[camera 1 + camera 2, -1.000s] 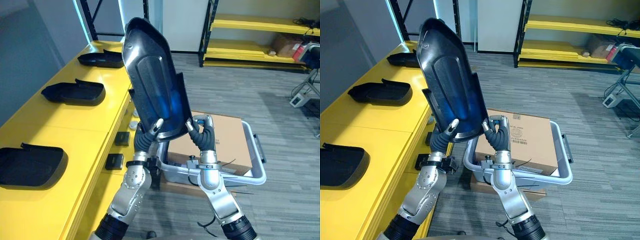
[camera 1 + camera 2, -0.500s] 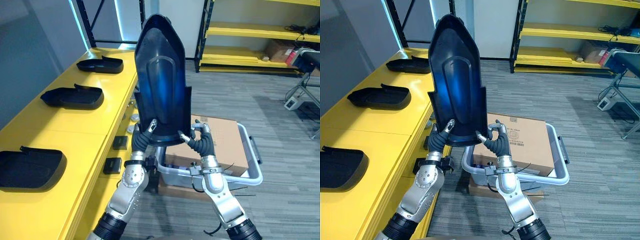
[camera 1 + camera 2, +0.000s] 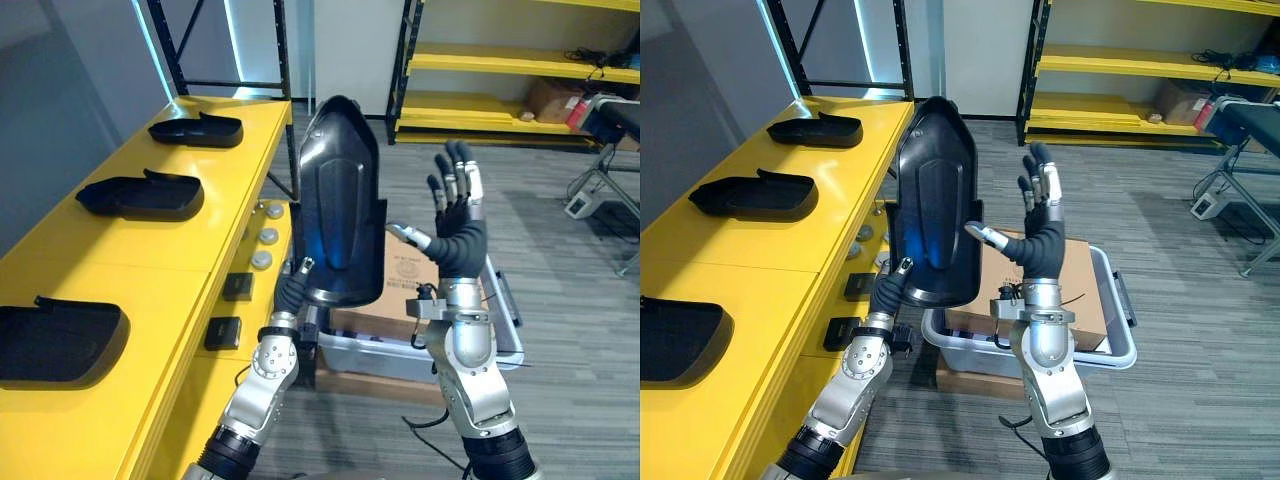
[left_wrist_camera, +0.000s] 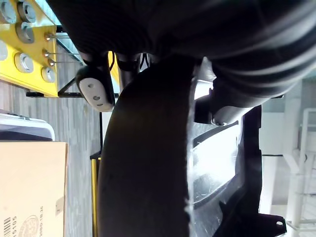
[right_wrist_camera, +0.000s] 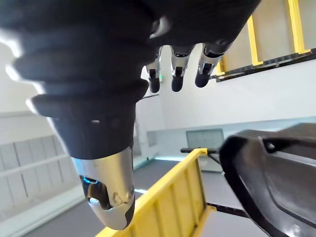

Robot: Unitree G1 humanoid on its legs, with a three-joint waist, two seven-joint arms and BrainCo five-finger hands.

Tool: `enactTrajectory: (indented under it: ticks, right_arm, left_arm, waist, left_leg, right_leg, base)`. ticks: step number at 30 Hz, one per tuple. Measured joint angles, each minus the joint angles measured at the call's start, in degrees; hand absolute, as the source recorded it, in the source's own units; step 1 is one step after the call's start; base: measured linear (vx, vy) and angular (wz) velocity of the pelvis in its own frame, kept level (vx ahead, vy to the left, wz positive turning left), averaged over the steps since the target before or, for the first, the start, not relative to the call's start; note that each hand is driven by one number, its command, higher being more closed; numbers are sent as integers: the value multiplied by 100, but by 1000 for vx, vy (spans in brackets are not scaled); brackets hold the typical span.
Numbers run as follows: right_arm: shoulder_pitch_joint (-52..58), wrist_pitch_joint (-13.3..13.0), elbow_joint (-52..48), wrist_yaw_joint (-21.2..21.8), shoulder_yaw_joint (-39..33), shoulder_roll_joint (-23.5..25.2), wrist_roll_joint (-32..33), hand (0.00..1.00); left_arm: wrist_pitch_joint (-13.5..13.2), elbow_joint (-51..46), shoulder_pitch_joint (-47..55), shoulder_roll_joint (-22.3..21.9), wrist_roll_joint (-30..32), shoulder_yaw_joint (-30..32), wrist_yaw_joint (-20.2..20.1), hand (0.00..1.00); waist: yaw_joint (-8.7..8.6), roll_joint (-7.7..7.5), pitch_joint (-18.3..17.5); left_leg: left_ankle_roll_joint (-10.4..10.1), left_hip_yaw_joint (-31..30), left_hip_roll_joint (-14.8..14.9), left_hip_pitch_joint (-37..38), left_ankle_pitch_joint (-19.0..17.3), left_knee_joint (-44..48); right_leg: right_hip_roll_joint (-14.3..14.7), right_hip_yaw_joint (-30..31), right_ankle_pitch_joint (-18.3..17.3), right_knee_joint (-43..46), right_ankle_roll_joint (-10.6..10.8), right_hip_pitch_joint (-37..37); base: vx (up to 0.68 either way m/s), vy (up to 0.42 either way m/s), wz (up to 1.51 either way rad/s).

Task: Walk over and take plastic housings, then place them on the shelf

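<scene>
We release our right hand, fingers now spread wide beside the housing.
Our left hand alone grips its lower edge, ready for the shelf.

Glossy black housing with a blue sheen; yellow counter; brown box in a seemingly pale-grey bin.

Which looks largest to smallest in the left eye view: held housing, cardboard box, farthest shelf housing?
1. held housing, nearest the camera
2. cardboard box, partly hidden
3. farthest shelf housing, shrunk by distance
</scene>
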Motion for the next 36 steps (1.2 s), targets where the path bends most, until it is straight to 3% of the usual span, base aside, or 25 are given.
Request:
enactTrajectory:
  ticks: [5, 8, 11, 14, 17, 23, 27, 32, 34, 35, 36]
  right_arm:
    - [476, -59, 11, -302, -1645, 6, -13, 0]
    - [911, -55, 521, -490, -2486, 17, -27, 0]
    - [1288, 141, 1480, -612, -3034, 188, -20, 0]
    - [1604, 380, 3052, -594, -3287, 353, 117, 0]
    - [1680, 520, 4141, -537, -3326, 438, 363, 0]
    - [1789, 842, 6720, 182, -3209, 469, 661, 0]
    - [1908, 987, 7404, 473, -2864, 467, 656, 0]
    - [1862, 1008, 7677, 560, -2410, 478, 643, 0]
    - [1763, 998, 7673, 543, -2251, 493, 639, 0]
    - [1678, 982, 7671, 537, -2178, 474, 632, 0]
    - [1666, 981, 7670, 535, -2166, 459, 631, 0]
  left_arm:
    - [-6, -112, 349, -131, 9, 435, 18, 100]
    - [-10, -486, 727, -139, 10, 623, 9, 100]
    - [-69, -855, 935, -163, 10, 810, 7, 100]
    - [-204, -1167, 1194, -175, -23, 958, -3, 100]
    - [-268, -1330, 1419, -184, -89, 1001, -15, 100]
    - [-318, -1388, 1681, -185, -274, 991, -219, 100]
    - [-327, -1568, 1835, -252, -296, 985, -259, 100]
    - [-384, -1934, 1897, -293, -295, 1002, -218, 100]
    - [-443, -2326, 1997, -336, -296, 996, -209, 100]
    - [-491, -2578, 1996, -365, -306, 999, -157, 100]
    - [-517, -2623, 1992, -375, -310, 1000, -137, 100]
  waist:
    - [-14, 1, 1]
    - [-35, 0, 2]
    - [-46, 3, 4]
    - [-41, 15, 12]
    - [-23, 40, 33]
    - [42, 68, 109]
    - [62, 91, 200]
    - [196, 34, 351]
    - [310, 11, 474]
    - [307, 35, 538]
    - [304, 26, 558]
  left_leg:
    - [1, -4, 0, 1, -1, -19]
    - [0, -1, 4, 0, -1, -45]
    - [0, 6, 6, 0, -2, -59]
    - [11, 47, 12, 0, -14, -67]
    - [20, 114, 19, 4, -30, -66]
    - [9, 154, 40, -3, -90, 39]
    - [-23, -12, 27, -57, -142, 113]
    - [-35, -753, -143, -264, -139, 302]
    - [5, -1160, -321, -580, -196, 570]
    - [64, -677, -200, -916, -311, 778]
    - [69, -493, -150, -973, -314, 849]
  right_leg:
    - [-1, -3, -1, -11, 1, -3]
    - [0, 0, -2, -18, 2, -16]
    - [0, 9, -3, -23, 3, -25]
    - [2, 56, -4, -23, 3, -46]
    - [-1, 112, -4, -16, 3, -65]
    - [-17, 102, -57, 96, -2, -16]
    - [-29, -32, -158, 258, -16, 2]
    - [-178, -773, -540, 795, 1, 4]
    - [-357, -1383, -730, 1076, 37, -41]
    - [-467, -1952, -756, 1141, 62, -8]
    - [-492, -2069, -756, 1156, 63, 0]
  base:
    - [0, 0, 0]
    - [0, 0, 0]
    - [0, 0, 0]
    - [-17, -8, -5]
    - [-21, -4, -9]
    - [-12, -8, 0]
    - [-56, -24, 18]
    - [-49, -37, 85]
    - [-30, -1, 171]
    - [-30, 15, 173]
    - [-15, 38, 195]
